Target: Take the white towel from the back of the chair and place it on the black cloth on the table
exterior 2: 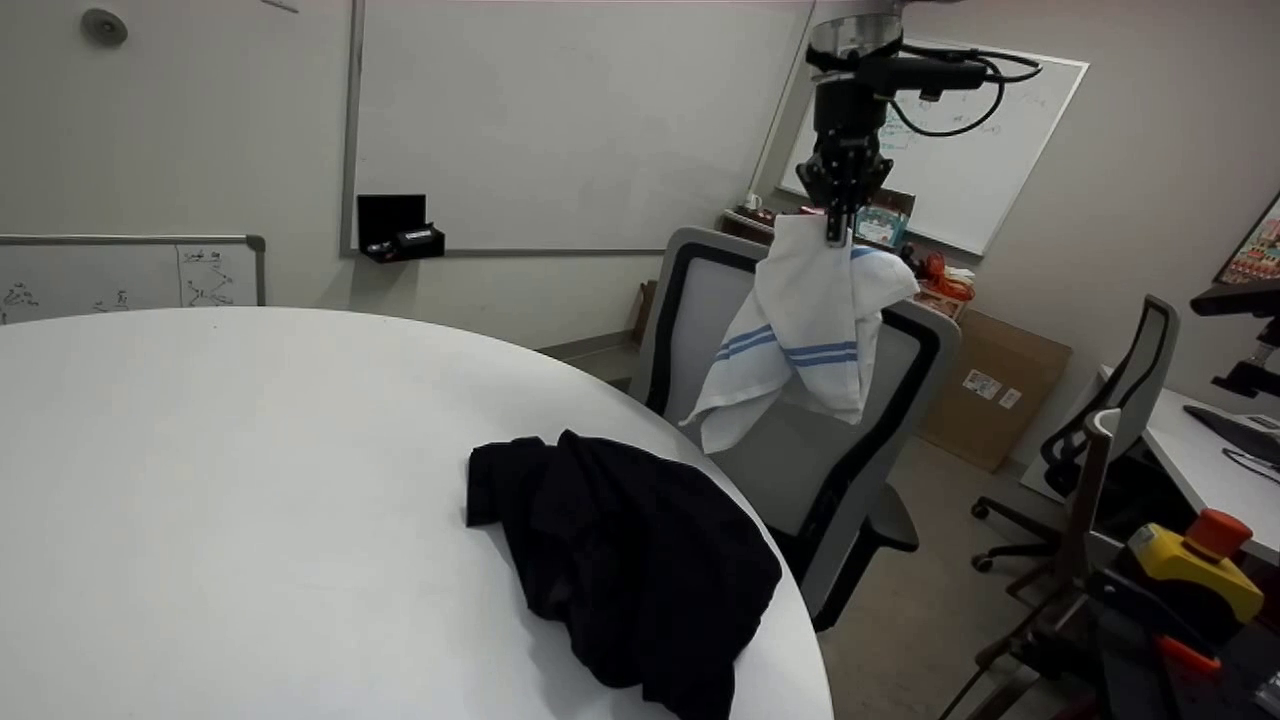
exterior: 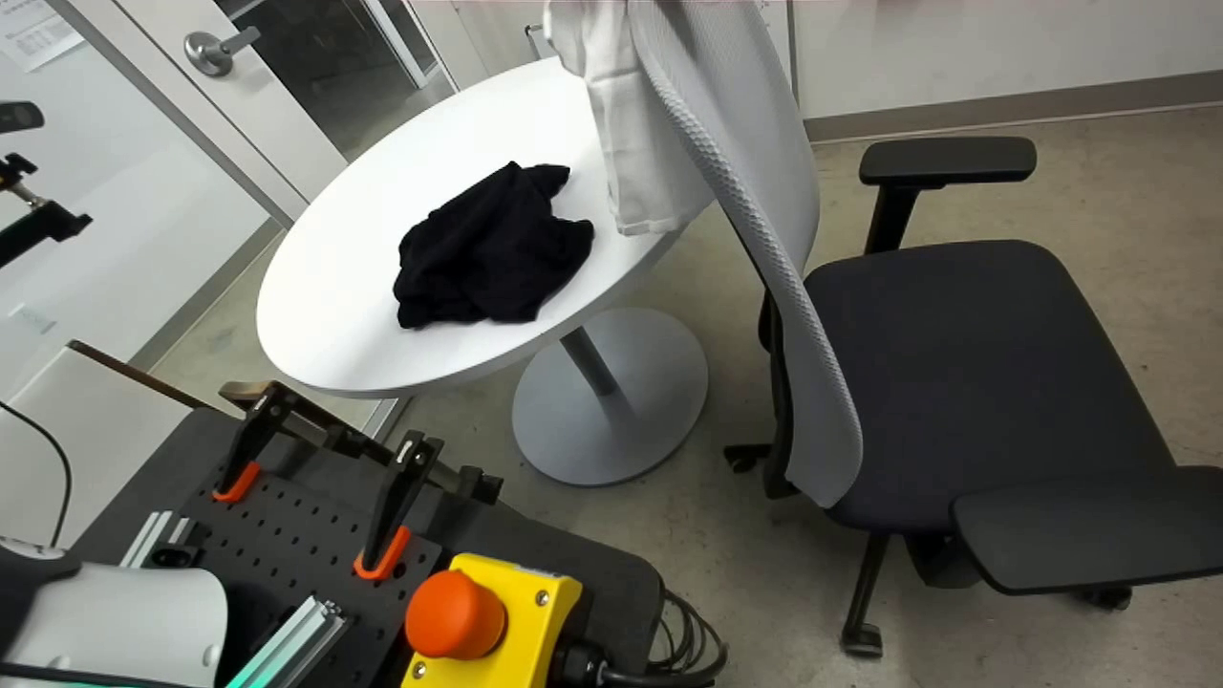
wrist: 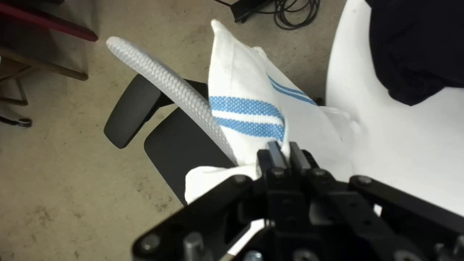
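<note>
Note black two-fingered tool [exterior 2: 837,240] clenched on white blue-striped towel [exterior 2: 822,325] at grey mesh chair back [exterior 2: 785,475], apart from crumpled black cloth [exterior 2: 640,570] on round white surface [exterior 2: 280,520]. Note illegible white labels [exterior 2: 981,383] on brown cardboard box [exterior 2: 955,425].

1 black cloth [exterior: 487,253] on table [exterior: 330,277].

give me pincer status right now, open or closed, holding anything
Pincer: closed, holding the white towel.
</note>
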Tool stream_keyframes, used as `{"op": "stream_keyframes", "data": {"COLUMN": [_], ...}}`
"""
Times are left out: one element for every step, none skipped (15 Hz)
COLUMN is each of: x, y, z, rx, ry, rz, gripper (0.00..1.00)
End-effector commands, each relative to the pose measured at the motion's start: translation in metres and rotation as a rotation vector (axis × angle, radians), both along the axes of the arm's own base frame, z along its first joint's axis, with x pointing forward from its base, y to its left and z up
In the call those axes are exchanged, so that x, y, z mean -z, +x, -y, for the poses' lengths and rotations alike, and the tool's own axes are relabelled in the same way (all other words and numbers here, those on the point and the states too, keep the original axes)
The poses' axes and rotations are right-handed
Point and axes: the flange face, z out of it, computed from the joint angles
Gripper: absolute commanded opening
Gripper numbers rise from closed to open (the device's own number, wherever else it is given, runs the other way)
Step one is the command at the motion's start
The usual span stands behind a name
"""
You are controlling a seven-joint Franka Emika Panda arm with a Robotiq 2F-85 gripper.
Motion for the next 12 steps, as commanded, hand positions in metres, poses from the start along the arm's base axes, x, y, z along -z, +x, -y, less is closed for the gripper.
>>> {"op": "stream_keyframes", "data": {"x": [-0.082, -0.102, -0.119, -0.136, -0.147, -0.158, -0.166, -0.170, -0.172, -0.171, -0.169, -0.164], "y": [-0.031, -0.039, -0.051, -0.064, -0.078, -0.092, -0.107, -0.121, -0.135, -0.148, -0.161, -0.173], "z": [-0.021, -0.030, -0.041, -0.052, -0.066, -0.081, -0.096, -0.115, -0.133, -0.154, -0.173, -0.194], "rx": [-0.042, -0.066, -0.093, -0.124, -0.158, -0.185, -0.216, -0.254, -0.286, -0.320, -0.344, -0.354], "ry": [0.141, 0.171, 0.195, 0.216, 0.231, 0.244, 0.261, 0.277, 0.292, 0.304, 0.313, 0.315], "rz": [0.093, 0.118, 0.130, 0.130, 0.126, 0.127, 0.118, 0.115, 0.114, 0.120, 0.127, 0.145], "gripper": [0.02, 0.02, 0.02, 0.02, 0.02, 0.02, 0.02, 0.02, 0.02, 0.02, 0.02, 0.02]}}
